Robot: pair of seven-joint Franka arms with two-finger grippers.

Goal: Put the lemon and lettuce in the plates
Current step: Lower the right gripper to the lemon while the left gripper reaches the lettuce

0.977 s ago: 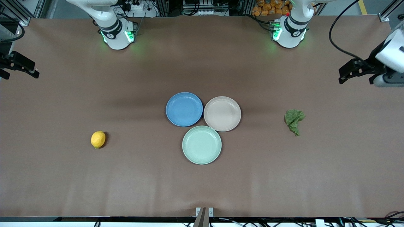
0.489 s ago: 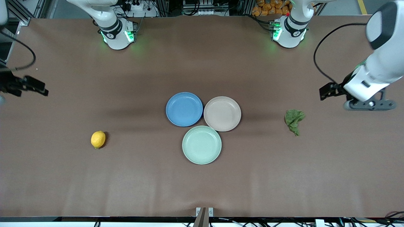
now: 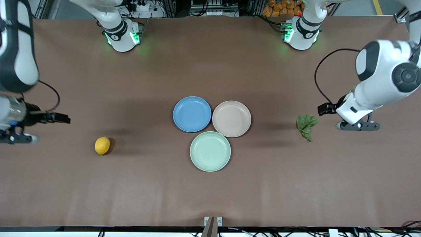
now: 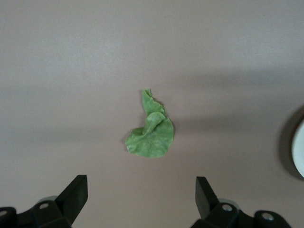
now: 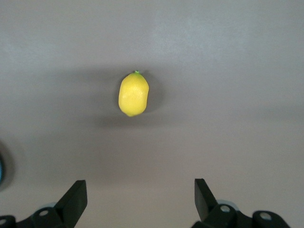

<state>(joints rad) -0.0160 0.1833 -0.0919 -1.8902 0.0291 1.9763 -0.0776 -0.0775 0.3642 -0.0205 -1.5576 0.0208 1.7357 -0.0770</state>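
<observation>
The yellow lemon (image 3: pixel 102 145) lies on the brown table toward the right arm's end. My right gripper (image 3: pixel 61 118) hangs open and empty in the air close beside it; its wrist view shows the lemon (image 5: pixel 133 94) ahead of the spread jaws (image 5: pixel 140 192). The dark green lettuce (image 3: pixel 306 126) lies toward the left arm's end. My left gripper (image 3: pixel 325 109) hangs open and empty close beside it; its wrist view shows the lettuce (image 4: pixel 151 133) ahead of the spread jaws (image 4: pixel 141 190). The blue plate (image 3: pixel 192 114) and the beige-pink plate (image 3: pixel 231 118) sit empty, side by side, mid-table.
A pale mint green plate (image 3: pixel 210 151) sits empty, touching the two other plates and nearer to the front camera. A pale plate rim (image 4: pixel 299 152) shows at the edge of the left wrist view. The arms' bases (image 3: pixel 121 36) stand along the table's back edge.
Both arms have swung in from the table's ends. The right gripper has come toward the lemon and the left gripper toward the lettuce. The lemon, lettuce and plates have not moved.
</observation>
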